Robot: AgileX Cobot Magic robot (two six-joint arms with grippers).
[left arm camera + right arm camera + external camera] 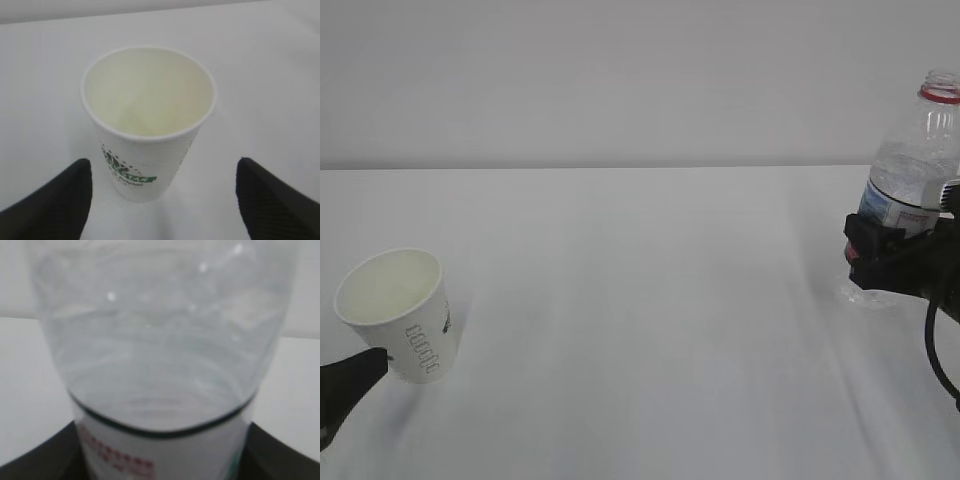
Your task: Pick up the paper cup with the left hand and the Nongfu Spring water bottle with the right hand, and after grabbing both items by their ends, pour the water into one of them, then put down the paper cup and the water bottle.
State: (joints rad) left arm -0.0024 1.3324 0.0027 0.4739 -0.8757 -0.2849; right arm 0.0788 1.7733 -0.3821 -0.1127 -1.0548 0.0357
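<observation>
Cup [148, 125] standing on table [640, 300] at eight o'clock, left gripper [162, 200] spread wide, released. Bottle [910, 180] at three o'clock, clasped by right gripper [895, 255].

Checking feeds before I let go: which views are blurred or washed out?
Exterior view: bright, flat light, white tabletop nearly shadowless. Left wrist view: small white tapered paper cup fairly sharp, black fingers soft. Right wrist view: tall clear plastic bottle fills the frame, blurred, red label print unreadable.

The white table [640, 300] carries the paper cup [405, 320] and the water bottle [910, 190].
</observation>
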